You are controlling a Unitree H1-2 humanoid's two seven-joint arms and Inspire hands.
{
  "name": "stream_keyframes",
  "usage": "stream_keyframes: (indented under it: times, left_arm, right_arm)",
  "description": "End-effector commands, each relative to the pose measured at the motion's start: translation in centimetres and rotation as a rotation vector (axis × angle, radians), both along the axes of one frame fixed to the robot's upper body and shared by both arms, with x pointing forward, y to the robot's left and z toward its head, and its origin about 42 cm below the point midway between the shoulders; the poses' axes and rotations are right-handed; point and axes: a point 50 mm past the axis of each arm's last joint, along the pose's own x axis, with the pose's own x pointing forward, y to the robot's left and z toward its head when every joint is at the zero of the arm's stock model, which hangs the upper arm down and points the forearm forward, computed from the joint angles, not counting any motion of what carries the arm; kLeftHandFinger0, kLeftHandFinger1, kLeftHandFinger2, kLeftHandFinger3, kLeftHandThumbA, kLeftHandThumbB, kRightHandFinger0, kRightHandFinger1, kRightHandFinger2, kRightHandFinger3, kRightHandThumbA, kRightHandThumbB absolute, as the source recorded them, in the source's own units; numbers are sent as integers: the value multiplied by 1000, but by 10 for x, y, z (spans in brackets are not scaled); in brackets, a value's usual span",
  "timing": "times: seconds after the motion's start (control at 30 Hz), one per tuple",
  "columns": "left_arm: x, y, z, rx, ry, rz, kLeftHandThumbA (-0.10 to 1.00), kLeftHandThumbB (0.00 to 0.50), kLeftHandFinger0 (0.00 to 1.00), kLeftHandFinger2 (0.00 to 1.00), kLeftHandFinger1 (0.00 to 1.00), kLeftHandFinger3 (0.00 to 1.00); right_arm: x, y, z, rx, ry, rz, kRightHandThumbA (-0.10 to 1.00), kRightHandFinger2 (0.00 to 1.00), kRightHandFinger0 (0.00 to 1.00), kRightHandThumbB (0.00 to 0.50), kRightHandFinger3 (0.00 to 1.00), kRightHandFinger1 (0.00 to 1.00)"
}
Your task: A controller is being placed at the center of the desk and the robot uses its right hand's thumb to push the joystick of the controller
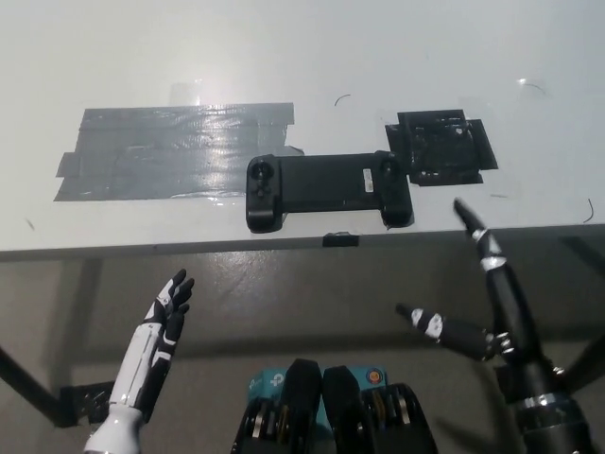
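The white left hand [163, 317] hangs below the worktop [312, 57] edge, fingers straight and together, holding nothing. The controller [327, 189] lies near the front edge, long axis left-right, grips toward the robot. The black right hand [482, 312] hovers nearby, fingers spread.

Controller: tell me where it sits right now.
In the head view, the black controller lies near the white desk's front edge, about centre, between the grey tape patch on the left and the black tape patch on the right.
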Motion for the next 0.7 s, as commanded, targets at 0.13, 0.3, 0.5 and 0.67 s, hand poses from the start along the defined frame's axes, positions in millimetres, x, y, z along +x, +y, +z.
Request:
stream_keyframes:
  times: [0.13, 0.3, 0.5, 0.67]
  left_arm:
    - [-8, -7, 5, 25, -46, -31, 1000, 123, 1000, 1000, 1000, 1000]
    - [-7, -8, 6, 21, -43, -32, 1000, 110, 1000, 1000, 1000, 1000]
    - [-7, -7, 6, 21, -49, -28, 1000, 128, 1000, 1000, 1000, 1000]
    - [-4, -7, 7, 34, -57, -29, 1000, 126, 1000, 1000, 1000, 1000]
  right_arm:
    - [31, -1, 68, 5, -115, -47, 1000, 1000, 1000, 235, 1000, 1000]
    - [70, -1, 89, -31, -82, -77, 1000, 1000, 1000, 288, 1000, 1000]
    - [133, 9, 94, -48, 8, -81, 1000, 1000, 1000, 368, 1000, 1000]
    - [168, 20, 98, -102, 85, -93, 1000, 1000, 1000, 372, 1000, 1000]
